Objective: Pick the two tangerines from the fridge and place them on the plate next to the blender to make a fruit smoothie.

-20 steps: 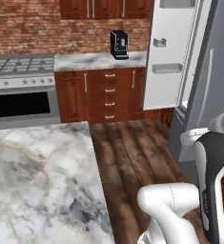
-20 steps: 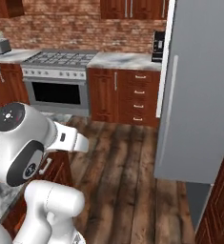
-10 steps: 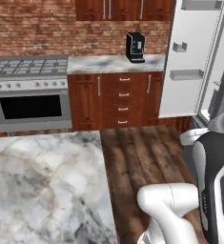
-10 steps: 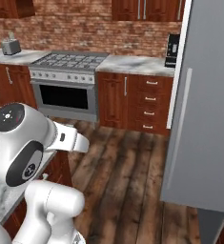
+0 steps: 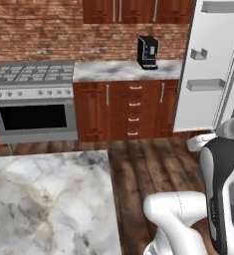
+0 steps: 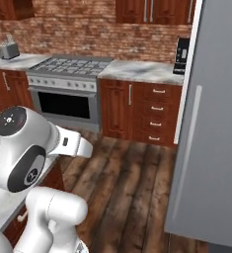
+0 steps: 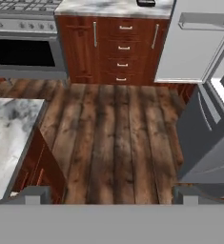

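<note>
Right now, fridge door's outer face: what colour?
Plain grey fridge; right base view shows it best.

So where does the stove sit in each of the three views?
Left base view: stove at left, against the brick wall.
Right base view: stove left of centre.
Hand view: its oven front in the top left corner.
Shared landmark: the drawer cabinet between stove and fridge door.

Fridge door: the fridge (image 6: 213,128) filled the right side, its grey door face toward the camera.
Stove: a steel range (image 6: 68,89) stood against the brick wall.
Toaster: a toaster (image 6: 9,49) sat on the far-left counter.
Coffee machine: a black coffee machine (image 6: 181,55) rested beside the fridge.
Floor: dark wood planks (image 6: 127,192).
</note>
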### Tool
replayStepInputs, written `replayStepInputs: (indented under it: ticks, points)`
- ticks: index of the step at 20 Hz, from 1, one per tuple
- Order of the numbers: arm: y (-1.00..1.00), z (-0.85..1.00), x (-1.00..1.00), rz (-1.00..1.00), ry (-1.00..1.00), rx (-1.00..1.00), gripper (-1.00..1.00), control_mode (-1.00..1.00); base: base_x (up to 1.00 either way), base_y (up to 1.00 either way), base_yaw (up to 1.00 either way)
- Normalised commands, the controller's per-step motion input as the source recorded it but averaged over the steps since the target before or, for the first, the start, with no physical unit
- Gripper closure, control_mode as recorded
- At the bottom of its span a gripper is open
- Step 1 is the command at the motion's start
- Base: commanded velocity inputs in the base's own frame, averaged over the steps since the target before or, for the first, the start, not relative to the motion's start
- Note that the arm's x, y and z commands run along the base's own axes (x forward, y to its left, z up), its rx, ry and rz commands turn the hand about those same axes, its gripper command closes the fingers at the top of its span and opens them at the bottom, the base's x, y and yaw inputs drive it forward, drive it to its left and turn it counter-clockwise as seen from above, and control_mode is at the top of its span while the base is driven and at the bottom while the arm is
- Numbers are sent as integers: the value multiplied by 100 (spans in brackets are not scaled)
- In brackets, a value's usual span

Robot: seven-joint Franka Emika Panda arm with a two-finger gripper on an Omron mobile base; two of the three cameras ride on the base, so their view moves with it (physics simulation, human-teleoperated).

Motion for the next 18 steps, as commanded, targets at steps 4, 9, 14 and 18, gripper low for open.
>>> replayStepInputs:
  ticks: [4,9,14,18]
  points:
    - [0,0,0,0,0,0,-100,100,100,1,1]
    - [0,0,0,0,0,0,-100,100,100,9,0]
    - [0,0,0,0,0,0,-100,100,100,2,0]
    - [0,0,0,0,0,0,-100,100,100,0,0]
